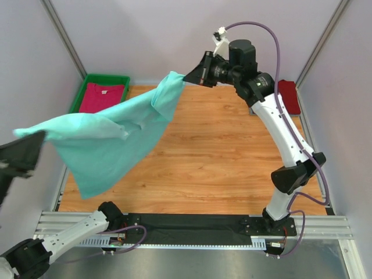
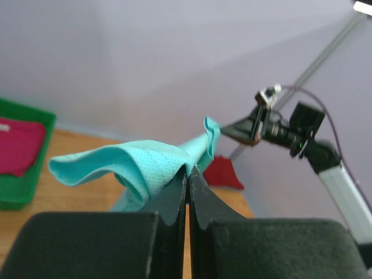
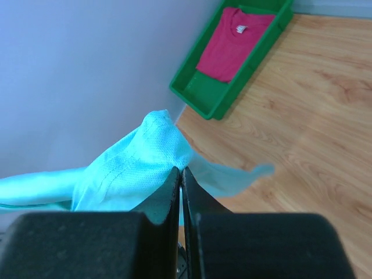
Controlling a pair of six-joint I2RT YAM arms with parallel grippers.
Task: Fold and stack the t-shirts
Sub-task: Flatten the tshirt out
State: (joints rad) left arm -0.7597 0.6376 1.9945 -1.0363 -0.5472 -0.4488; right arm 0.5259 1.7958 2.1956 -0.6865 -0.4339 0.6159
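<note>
The mint-teal t-shirt (image 1: 110,136) hangs stretched in the air between both grippers, above the left half of the table. My left gripper (image 1: 36,141) is shut on one end of it, at the far left; its pinch shows in the left wrist view (image 2: 189,168). My right gripper (image 1: 187,76) is shut on the other end, high at the back centre; its pinch shows in the right wrist view (image 3: 181,170). The magenta-pink t-shirt (image 1: 102,96) lies in the green tray (image 1: 107,78). The dark red t-shirt (image 1: 289,96) lies at the back right, partly hidden by the right arm.
The wooden table (image 1: 232,157) is walled by grey panels on three sides. The green tray stands at the back left corner. The right arm (image 1: 285,139) reaches up over the right side.
</note>
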